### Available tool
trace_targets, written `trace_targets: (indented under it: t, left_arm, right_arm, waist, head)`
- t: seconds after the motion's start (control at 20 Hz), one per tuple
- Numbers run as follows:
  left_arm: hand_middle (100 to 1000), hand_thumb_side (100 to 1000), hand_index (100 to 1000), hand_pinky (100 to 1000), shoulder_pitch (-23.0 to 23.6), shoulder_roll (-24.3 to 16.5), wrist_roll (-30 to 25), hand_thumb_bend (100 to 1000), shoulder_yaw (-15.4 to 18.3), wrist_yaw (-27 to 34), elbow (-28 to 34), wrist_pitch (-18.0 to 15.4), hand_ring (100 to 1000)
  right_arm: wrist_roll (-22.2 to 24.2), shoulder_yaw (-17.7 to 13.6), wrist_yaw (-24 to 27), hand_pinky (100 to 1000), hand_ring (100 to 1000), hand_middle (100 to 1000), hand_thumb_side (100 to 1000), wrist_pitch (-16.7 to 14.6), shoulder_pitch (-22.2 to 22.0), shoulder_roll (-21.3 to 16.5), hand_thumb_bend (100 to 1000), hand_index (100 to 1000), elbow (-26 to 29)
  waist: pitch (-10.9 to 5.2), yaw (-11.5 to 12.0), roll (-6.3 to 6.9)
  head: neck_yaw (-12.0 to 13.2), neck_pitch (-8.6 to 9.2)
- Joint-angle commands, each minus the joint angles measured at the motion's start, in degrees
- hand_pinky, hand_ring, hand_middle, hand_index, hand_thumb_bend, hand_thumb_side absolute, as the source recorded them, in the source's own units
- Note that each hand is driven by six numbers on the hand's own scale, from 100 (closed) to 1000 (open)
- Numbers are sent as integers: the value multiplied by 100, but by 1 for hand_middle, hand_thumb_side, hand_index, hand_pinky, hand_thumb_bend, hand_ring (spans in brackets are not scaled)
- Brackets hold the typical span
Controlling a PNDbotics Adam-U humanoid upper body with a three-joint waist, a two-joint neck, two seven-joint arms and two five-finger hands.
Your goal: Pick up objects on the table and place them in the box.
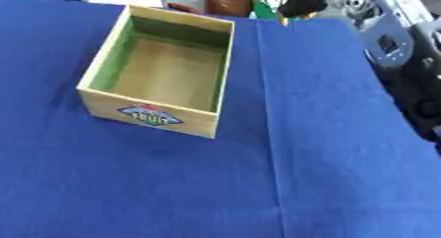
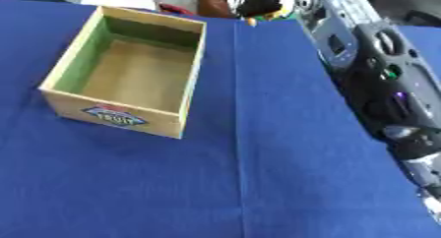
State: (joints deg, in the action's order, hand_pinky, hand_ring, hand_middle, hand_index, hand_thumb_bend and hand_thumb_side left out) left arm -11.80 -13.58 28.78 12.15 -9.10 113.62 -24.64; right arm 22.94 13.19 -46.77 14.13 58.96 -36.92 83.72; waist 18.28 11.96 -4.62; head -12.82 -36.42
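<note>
While right arm (image 2: pixel 379 79) stretches along table's right edge, hand (image 2: pixel 258 3) blurred, grip unclear; box (image 2: pixel 129 67) empty.

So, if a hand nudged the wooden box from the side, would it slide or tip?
The wooden box would probably slide: it looks low, wide and flat-bottomed. Being empty, it is likely light. The blue cloth might bunch beneath it.
</note>
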Motion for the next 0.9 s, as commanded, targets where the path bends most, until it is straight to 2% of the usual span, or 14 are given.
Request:
trace_targets:
  t: [0.05, 0.45, 0.9]
  left_arm:
    - [568, 710, 775, 578, -33, -134, -8, 100, 13, 36, 97, 17, 602]
    - [567, 710, 774, 578, -12, -141, -64, 100, -40, 98, 97, 16, 601]
    - [566, 711, 774, 580, -45, -95, -131, 100, -75, 167, 97, 16, 601]
  right_arm:
    - [60, 31, 15, 694, 603, 442, 481, -18, 334, 65, 100, 471, 157]
    - [206, 335, -236, 698, 612, 451, 480, -195, 877, 929, 100, 482, -287]
    - [268, 665, -522, 696, 616, 455, 474, -447, 886, 1633, 100, 486, -801]
  waist:
    - [-161, 22, 16]
    - [-229, 127, 26]
    - [-209, 241, 24]
  head:
    - [-46, -15]
    - [-206, -113]
    - [-358, -128]
